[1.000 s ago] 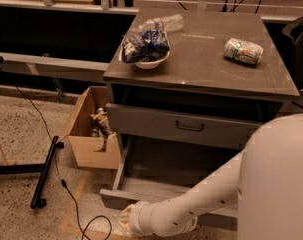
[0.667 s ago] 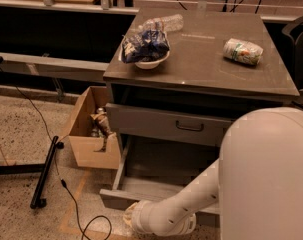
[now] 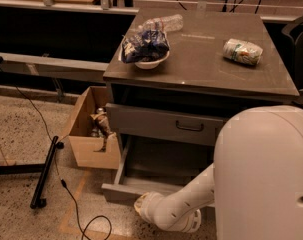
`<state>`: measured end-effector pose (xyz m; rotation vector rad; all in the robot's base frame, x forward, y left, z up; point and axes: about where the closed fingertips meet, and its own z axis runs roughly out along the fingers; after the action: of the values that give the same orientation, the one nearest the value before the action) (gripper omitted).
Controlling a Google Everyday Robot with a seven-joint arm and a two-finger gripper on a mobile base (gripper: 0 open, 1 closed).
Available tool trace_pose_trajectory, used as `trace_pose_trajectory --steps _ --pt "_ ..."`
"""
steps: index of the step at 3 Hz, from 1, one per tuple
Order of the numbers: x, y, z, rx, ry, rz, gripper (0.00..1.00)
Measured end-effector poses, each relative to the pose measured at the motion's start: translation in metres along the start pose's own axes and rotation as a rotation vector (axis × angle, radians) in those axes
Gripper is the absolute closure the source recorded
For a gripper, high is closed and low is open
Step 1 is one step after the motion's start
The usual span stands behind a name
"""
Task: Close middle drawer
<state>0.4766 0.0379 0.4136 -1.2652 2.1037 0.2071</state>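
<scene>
Speckled terrazzo floor, dim workshop setting.

**Position.** The gripper sits low at the end of a smooth white moulded arm, close against the front of the middle drawer. This is a wide grey sheet-metal box with a pale floor, standing pulled well out. I cannot tell whether the gripper is apart or together. Contact with the front panel is not confirmed. The drawer's handle is not in sight.

**Surroundings.**
- Above the gripper is the matching grey upper drawer front with a small dark bow handle.
- Beside the gripper, toward the view's left edge, an open brown cardboard box holding crumpled scraps stands just beside the drawer's side wall.
- Farther that way, a thin black cable trails over the floor.
- High above, on the cabinet's flat top, rest a white bowl holding a crinkled blue bag and a crumpled pale can.

**Risks, as judged.**
- The gripper stands toward one end of the front, and a push there could skew the drawer on its runners and jam it.
- Smooth painted metal offers little grip, so the gripper may slide off.
- The box could catch the drawer's side.
- A hard shut may jolt the bowl.
</scene>
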Motion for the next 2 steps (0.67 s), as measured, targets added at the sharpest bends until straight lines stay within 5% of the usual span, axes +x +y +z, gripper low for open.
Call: trace_pose_trajectory --steps 2 --pt "-0.004 -0.063 0.010 0.109 -0.017 0.012 1.00"
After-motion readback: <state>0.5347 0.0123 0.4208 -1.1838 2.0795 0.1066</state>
